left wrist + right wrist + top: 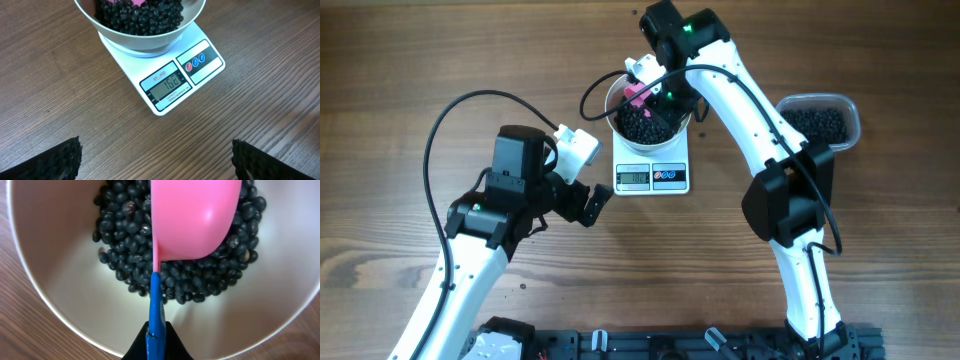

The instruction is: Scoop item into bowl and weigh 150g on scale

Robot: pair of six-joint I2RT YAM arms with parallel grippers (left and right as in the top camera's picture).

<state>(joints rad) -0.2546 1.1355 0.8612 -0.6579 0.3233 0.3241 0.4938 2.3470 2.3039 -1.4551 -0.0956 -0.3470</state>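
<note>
The white bowl [55, 295] sits on the far part of the scale [651, 178], at the middle of the wooden table [410, 60]. The black beans [125, 235] lie heaped in the bottom of the bowl, and its smooth walls are bare above them.

The right gripper [156, 342] hangs over the bowl with its fingers closed tight on the blue handle [155, 300] of a pink scoop [195, 215]. In the right wrist view the scoop's cup shows its rounded underside and covers the far right part of the heap. Whether it touches the beans cannot be told. The right arm [760, 120] reaches in from the near right, bending across the table to the bowl.

The left gripper [156, 152] is near the scale, to its left and nearer side, and it holds nothing. Its dark ribbed fingers [55, 162] stand wide apart at the lower corners of the left wrist view, with bare wood between them. That view looks onto the scale's front edge, where the grey display [166, 87] shows digits that look like 168. Beside the display are small red and blue buttons [195, 61].

Far right on the table, well apart from the scale, stands a clear plastic tub [817, 97]. It holds more of the same black beans.
</note>
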